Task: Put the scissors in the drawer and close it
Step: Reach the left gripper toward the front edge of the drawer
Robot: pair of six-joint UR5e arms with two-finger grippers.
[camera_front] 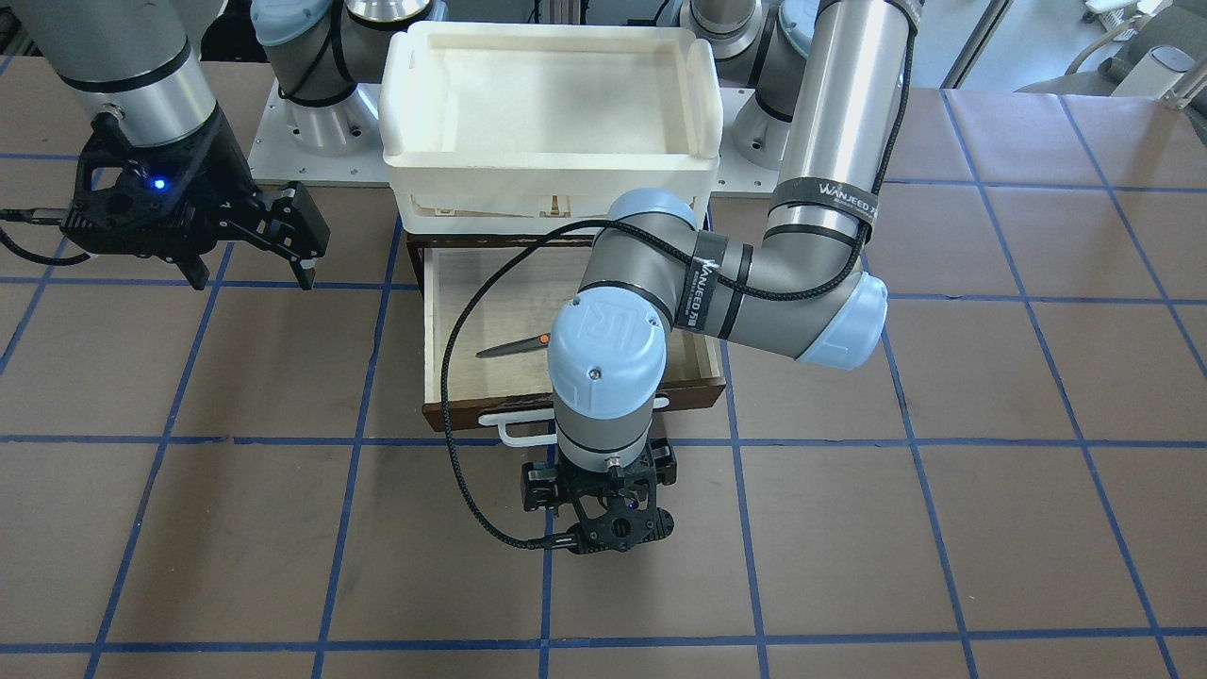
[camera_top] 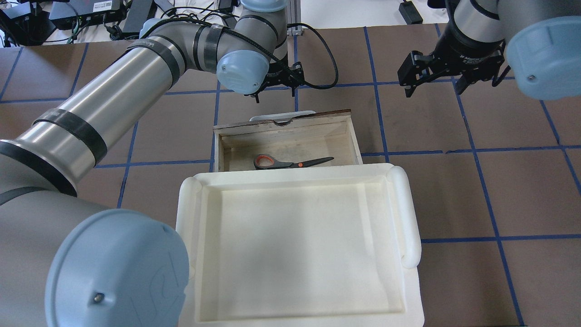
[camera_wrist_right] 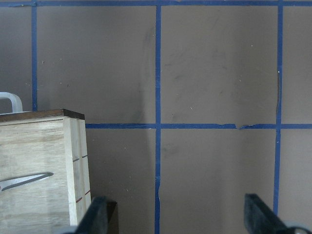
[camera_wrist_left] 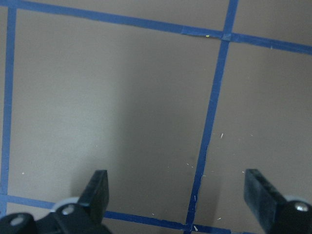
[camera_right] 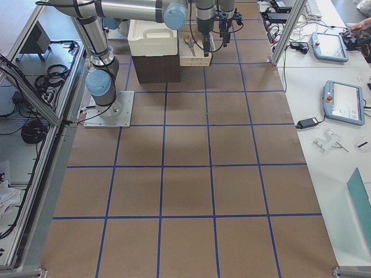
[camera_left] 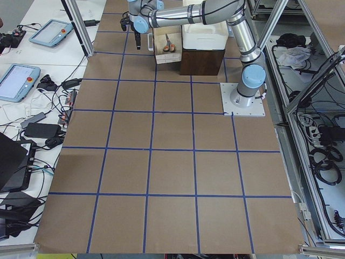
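— Where do we see the scissors [camera_top: 290, 162]?
— Lying flat inside the pulled-out drawer [camera_top: 355, 141], blades toward our right side.
— And our claws?
— Our left gripper [camera_wrist_left: 178, 187] is spread wide and holds nothing, over the table [camera_wrist_left: 122, 97] just past the drawer's white handle [camera_front: 514, 436]. Our right gripper [camera_wrist_right: 176, 209] is equally wide and empty, beside the drawer.
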